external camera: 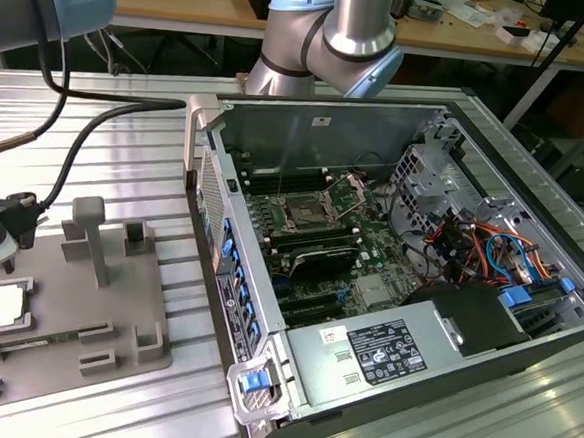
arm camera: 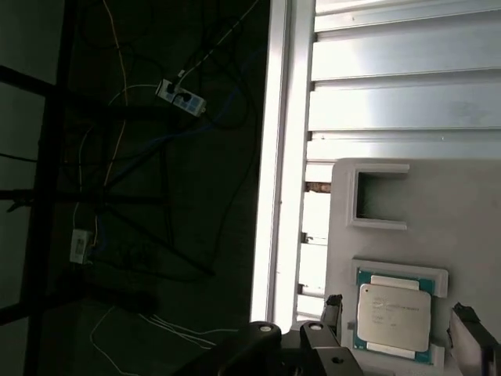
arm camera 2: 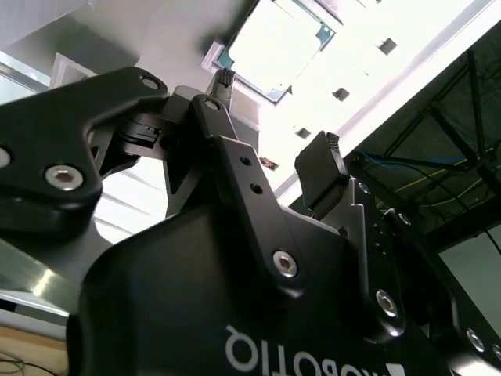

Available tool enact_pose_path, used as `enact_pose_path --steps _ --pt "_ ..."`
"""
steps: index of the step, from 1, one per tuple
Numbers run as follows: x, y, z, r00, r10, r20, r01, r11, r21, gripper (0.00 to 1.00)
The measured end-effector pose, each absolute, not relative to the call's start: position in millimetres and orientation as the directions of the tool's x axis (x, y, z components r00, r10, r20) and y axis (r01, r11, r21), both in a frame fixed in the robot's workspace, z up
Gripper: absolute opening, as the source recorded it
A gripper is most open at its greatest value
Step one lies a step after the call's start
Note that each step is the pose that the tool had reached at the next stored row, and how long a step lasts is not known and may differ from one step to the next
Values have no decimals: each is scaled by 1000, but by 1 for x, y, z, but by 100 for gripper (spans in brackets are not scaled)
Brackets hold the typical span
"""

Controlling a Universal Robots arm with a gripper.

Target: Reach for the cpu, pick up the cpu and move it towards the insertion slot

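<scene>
Black two-finger gripper (arm camera 2: 277,116) hangs over the flat grey plastic fixture plate (external camera: 61,298). Its fingers (arm camera 2: 225,82) are spread wide with nothing between them.

The cpu (arm camera: 393,313) is a small flat square chip with a silver-white top and green edge. It lies seated in a raised square nest on that plate, about 8 o'clock in the exterior view. Both wrist views frame it between the two fingers, not touching either. The nest likely fixes its position for a square grasp.

The insertion slot (external camera: 302,217) is a shiny-framed dark socket on green board inside the open metal computer case (external camera: 318,131). It sits toward 2 o'clock from the cpu, well apart.
</scene>
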State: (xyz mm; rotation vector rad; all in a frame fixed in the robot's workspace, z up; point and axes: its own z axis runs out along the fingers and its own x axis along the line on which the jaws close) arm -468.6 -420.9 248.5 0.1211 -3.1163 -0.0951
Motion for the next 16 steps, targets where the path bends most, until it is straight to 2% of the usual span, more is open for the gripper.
enact_pose_path --steps 4,5,16 --pt "-469 -422 243 -997 -79 18 -77 994 74 62" --pt "-469 -422 243 -997 -79 18 -77 994 76 68" --pt "-469 -422 242 -997 -79 18 -77 994 76 68"
